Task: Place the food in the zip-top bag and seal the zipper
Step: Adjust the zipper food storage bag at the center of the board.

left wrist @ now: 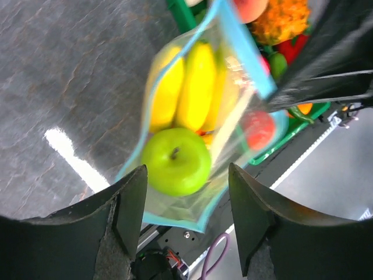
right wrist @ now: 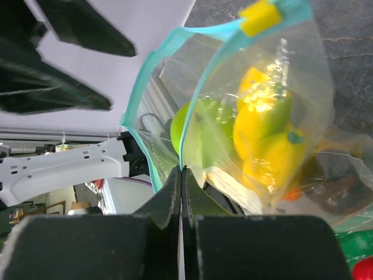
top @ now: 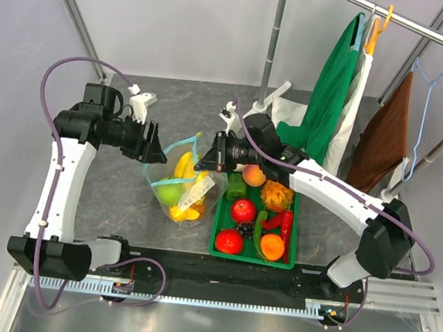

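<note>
The clear zip-top bag (top: 180, 185) stands on the table, its mouth open upward, holding a yellow banana bunch (left wrist: 186, 87), a green apple (left wrist: 176, 161) and other yellow and orange pieces. Its light-blue zipper (right wrist: 152, 70) rims the mouth, with a yellow slider (right wrist: 260, 16) at one end. My right gripper (right wrist: 182, 170) is shut on the zipper edge at the bag's right side. My left gripper (left wrist: 185, 198) is open just left of the bag's mouth, its jaws apart on either side of the bag's corner, not touching it. More food lies in the green crate (top: 290, 256).
The crate holds a peach (top: 255, 174), an orange spiky fruit (top: 277, 195), red fruits (top: 242, 210), a red chilli, a green piece and an orange (top: 272, 247). A clothes rack with green, white and brown garments (top: 332, 98) stands at the back right.
</note>
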